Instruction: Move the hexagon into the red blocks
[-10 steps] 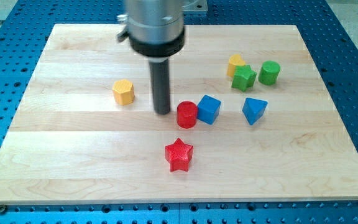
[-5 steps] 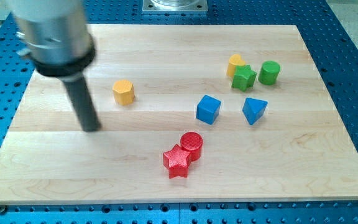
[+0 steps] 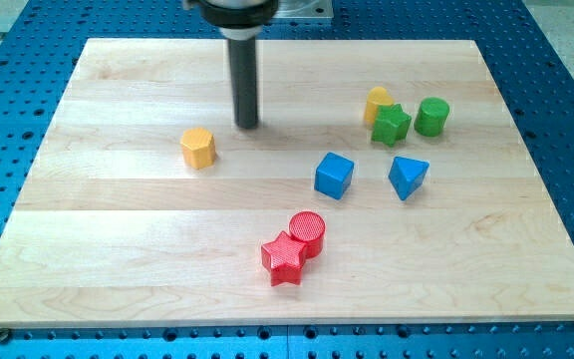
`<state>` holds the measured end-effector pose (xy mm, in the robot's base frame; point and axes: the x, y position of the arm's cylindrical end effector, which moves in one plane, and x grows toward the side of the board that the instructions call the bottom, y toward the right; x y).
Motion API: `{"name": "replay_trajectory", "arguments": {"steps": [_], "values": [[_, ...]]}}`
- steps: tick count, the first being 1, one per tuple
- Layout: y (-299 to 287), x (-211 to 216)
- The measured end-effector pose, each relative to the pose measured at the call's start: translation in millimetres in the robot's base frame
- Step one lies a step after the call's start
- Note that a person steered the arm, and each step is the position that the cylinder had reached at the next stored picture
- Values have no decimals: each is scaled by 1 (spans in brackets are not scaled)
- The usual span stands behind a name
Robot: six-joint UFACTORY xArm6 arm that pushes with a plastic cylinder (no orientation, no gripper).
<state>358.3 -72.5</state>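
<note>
The yellow hexagon block (image 3: 197,148) sits at the board's left-middle. The red cylinder (image 3: 307,232) and the red star (image 3: 285,258) touch each other near the bottom centre, well to the lower right of the hexagon. My tip (image 3: 248,125) stands on the board to the upper right of the hexagon, a short gap away from it, not touching any block.
A blue cube (image 3: 334,175) and a blue triangular block (image 3: 408,177) lie right of centre. A yellow block (image 3: 376,103), a green star (image 3: 392,125) and a green cylinder (image 3: 431,117) cluster at the upper right. The wooden board (image 3: 118,259) lies on a blue perforated table.
The red cylinder was pushed down against the red star. My tip then swung to the far left of the hexagon and now stands to its upper right. The hexagon has not moved.
</note>
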Motion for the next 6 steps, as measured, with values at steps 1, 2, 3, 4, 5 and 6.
{"name": "replay_trajectory", "arguments": {"steps": [1, 2, 3, 4, 5, 6], "values": [[-30, 90], [-13, 70], [-74, 70], [-69, 121], [11, 145], [-23, 117]]}}
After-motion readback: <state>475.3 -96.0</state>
